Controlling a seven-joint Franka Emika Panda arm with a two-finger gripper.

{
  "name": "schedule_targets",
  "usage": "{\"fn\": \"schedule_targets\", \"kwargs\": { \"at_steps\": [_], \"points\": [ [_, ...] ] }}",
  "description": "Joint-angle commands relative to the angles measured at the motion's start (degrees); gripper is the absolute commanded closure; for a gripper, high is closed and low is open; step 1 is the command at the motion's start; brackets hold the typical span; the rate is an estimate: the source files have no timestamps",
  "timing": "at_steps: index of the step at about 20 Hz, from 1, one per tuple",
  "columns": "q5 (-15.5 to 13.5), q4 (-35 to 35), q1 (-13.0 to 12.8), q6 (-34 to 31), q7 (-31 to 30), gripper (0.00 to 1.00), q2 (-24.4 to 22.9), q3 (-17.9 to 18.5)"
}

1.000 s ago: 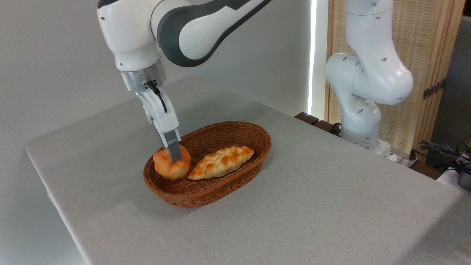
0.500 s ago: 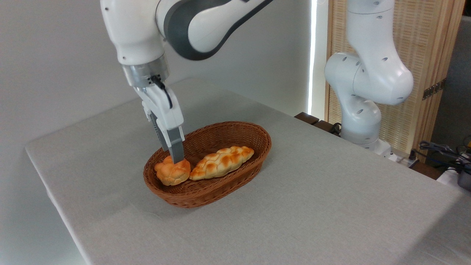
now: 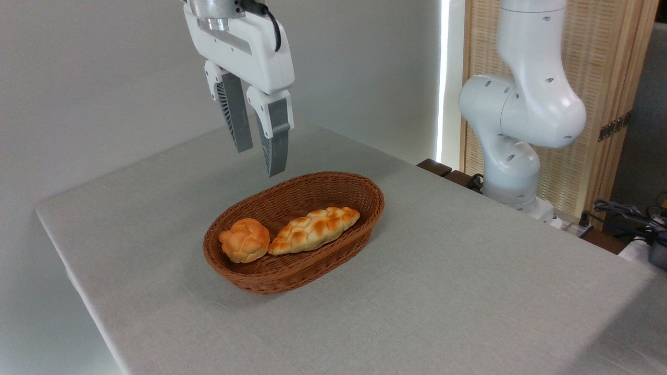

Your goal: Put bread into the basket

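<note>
Only the lower part of the arm shows; the rest is cut off at the top edge. Its gripper point(image 3: 259, 162) hangs empty, fingers apart, above the basket's point(image 3: 312, 272) far rim. Well below, the bun point(image 3: 244, 247) lies inside the basket's left end, touching the braided loaf point(image 3: 314, 229).
</note>
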Motion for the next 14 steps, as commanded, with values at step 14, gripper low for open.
{"fn": "schedule_targets", "kwargs": {
  "at_steps": [14],
  "points": [
    [1.2, 1.4, -4.4, 0.3, 1.3, 0.00, 1.6, 8.3]
  ]
}}
